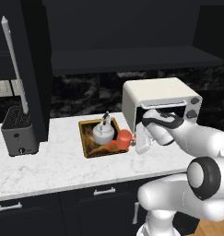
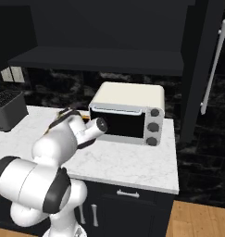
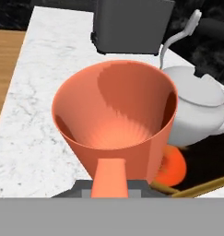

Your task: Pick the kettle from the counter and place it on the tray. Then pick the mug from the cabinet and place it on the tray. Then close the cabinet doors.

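The white arm reaches forward and bends down beside the tray, its end effector clamped on the mug.

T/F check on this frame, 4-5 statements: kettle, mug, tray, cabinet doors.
1. The kettle sits on the tray. True.
2. The mug stands inside the cabinet. False: the tool holds it tilted at the tray's edge, beside the kettle.
3. The cabinet doors are shut. False: the left door and the right door stand open.
4. The toaster oven stands on the counter right of the tray. True.
5. The mug is full. False: the hand view shows it empty.
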Controlling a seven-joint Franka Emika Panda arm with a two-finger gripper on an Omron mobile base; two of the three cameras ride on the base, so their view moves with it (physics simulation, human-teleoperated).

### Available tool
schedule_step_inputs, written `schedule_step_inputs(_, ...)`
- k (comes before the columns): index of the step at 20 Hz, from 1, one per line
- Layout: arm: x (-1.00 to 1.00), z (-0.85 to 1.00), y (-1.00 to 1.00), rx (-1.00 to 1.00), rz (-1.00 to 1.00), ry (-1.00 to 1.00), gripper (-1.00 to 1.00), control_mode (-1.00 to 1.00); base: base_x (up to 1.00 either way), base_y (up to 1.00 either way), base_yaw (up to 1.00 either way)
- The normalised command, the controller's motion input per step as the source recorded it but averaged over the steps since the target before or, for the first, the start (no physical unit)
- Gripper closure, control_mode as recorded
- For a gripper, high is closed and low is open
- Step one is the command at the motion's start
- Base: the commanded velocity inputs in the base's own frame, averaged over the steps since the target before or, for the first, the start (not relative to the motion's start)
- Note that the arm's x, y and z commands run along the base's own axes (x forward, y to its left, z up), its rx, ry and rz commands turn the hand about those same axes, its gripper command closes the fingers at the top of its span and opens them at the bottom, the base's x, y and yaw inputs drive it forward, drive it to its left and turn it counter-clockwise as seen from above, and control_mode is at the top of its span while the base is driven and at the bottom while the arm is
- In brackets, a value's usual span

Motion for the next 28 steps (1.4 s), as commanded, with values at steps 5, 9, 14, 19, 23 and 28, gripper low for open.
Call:
schedule_step_inputs(5,0.35,-0.17,0.0,0.0,0.0,0.04,1.0,-1.0,0.0,0.0,0.0)
schedule_step_inputs(9,0.06,-0.38,0.0,0.0,0.0,0.0,1.0,-1.0,0.0,0.0,0.0)
schedule_step_inputs(14,0.08,-0.27,0.0,0.0,0.0,0.0,1.0,-1.0,0.0,0.0,0.0)
schedule_step_inputs(19,0.21,-0.04,0.0,0.0,0.0,0.05,1.0,-1.0,0.0,0.0,0.0)
schedule_step_inputs(23,0.24,-0.05,0.01,0.0,0.0,0.05,1.0,-1.0,0.0,0.0,0.0)
schedule_step_inputs(28,0.25,-0.15,0.02,0.0,0.0,0.02,1.0,-1.0,0.0,0.0,0.0)
